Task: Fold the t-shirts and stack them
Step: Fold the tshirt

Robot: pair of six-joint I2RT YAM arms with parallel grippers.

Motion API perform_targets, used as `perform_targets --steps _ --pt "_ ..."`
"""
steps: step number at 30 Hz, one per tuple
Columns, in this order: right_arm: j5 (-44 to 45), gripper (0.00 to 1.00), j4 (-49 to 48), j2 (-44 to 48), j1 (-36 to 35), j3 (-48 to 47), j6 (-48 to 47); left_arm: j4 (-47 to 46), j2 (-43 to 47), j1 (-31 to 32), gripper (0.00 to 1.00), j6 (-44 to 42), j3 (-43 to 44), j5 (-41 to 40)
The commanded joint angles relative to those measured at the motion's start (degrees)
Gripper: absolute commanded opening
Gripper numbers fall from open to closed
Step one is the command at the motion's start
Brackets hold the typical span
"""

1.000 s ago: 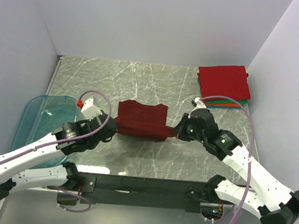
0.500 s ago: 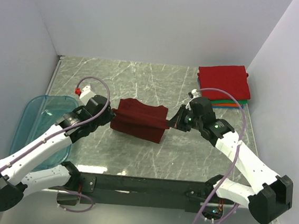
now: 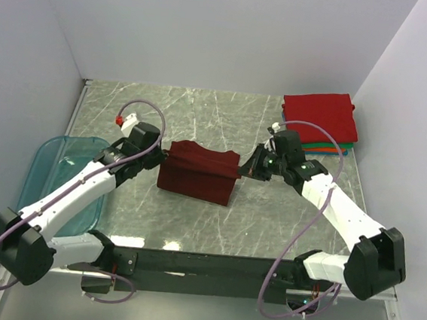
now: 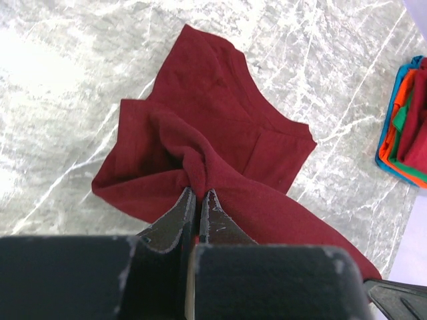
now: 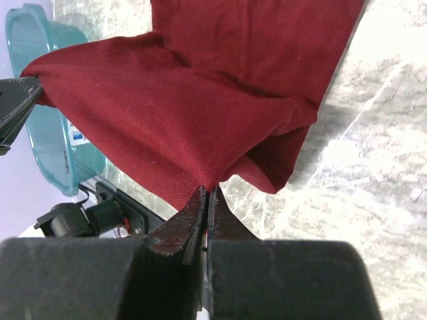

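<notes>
Pinching maroon t-shirt (image 3: 197, 175); left gripper (image 3: 162, 157) clamped on its left edge; right gripper (image 3: 244, 171) clamped on its right edge; cloth sagging between

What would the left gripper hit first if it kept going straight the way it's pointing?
The dark maroon cloth t-shirt that the left gripper is pinching; beyond that cloth, likely the grey marbled tabletop, though depth is unclear.

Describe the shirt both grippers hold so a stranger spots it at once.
On the grey marble table, between the teal bin at left and the stack of folded shirts in the far right corner, is the dark maroon t-shirt, pinched by the left gripper and right gripper. Unlike the bright stacked ones, it is dark, loosely draped and apart.
</notes>
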State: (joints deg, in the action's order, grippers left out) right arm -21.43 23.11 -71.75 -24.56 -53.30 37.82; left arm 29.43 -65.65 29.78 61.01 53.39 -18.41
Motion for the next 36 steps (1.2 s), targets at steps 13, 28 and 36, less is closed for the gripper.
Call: perform_targets --steps 13,28,36 --pt "-1.33 0.0 -2.55 -12.62 4.52 -9.01 -3.37 -8.34 -11.78 -8.24 0.01 -6.26 7.08 6.28" --pt "2.79 0.0 -1.67 -23.43 6.28 -15.69 -2.93 -10.89 -26.89 -11.76 0.01 -9.6 15.08 11.91" --pt "3.15 0.03 -0.27 -30.73 7.33 -21.74 -2.32 -10.53 -34.63 -12.81 0.01 -10.83 19.91 13.67"
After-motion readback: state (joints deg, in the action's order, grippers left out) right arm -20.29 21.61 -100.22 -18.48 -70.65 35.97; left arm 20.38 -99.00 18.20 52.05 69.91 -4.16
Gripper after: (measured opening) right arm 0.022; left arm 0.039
